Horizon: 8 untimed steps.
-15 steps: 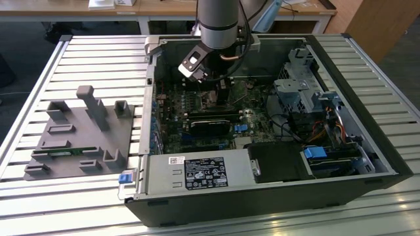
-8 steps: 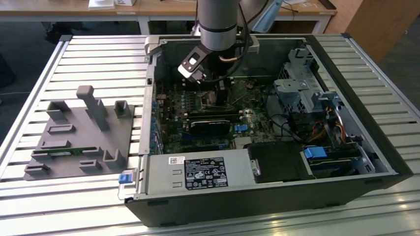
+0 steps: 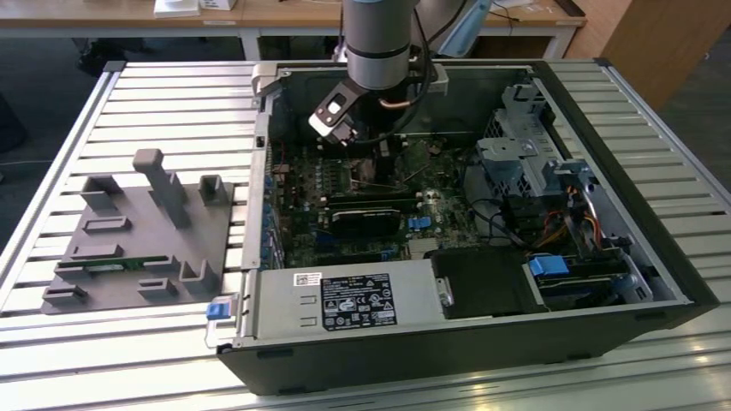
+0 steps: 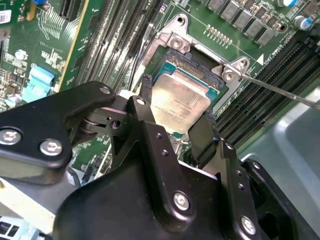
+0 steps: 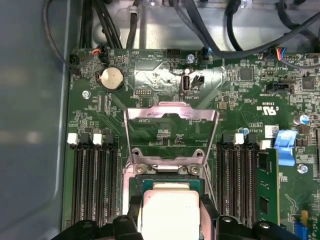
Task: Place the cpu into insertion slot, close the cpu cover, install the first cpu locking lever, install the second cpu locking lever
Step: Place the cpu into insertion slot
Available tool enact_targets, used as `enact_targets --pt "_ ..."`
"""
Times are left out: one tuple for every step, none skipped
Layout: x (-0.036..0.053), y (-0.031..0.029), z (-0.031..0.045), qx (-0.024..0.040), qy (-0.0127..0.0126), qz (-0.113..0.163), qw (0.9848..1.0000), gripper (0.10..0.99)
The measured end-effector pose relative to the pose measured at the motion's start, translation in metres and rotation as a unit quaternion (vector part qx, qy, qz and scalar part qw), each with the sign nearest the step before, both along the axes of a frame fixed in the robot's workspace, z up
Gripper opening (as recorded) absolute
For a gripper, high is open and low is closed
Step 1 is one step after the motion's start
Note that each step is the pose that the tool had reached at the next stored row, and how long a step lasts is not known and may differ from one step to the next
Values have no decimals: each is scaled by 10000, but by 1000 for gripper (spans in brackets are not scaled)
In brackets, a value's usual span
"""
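Your claw (image 4: pixel 178 101) is clamped on the cpu (image 4: pixel 175 97), one finger (image 4: pixel 146 92) on each edge, directly over the insertion slot (image 4: pixel 198 64). The cpu cover (image 5: pixel 170 112) stands raised just beyond it.

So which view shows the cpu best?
Second wrist view: the cpu shows most of its metal top, over the insertion slot. First wrist view crops it at the edge; in the exterior view the arm hangs over that spot.
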<state>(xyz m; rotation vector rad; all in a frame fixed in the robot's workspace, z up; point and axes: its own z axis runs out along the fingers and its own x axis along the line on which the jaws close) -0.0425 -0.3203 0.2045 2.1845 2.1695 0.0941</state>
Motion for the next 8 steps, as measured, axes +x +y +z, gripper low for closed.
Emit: enact_targets --pt "-1 0 -11 0 0 1 10000 541" --pt "-2 0 -23 0 0 4 10000 541" --pt "-2 0 -32 0 0 8 10000 541" --pt "-2 0 -40 1 0 12 10000 541" --pt "-3 0 -47 1 0 15 10000 541" --pt "-4 0 -51 0 0 17 10000 541" --pt "-5 0 -55 0 0 18 10000 541" --pt "-7 0 -58 0 0 19 10000 541"
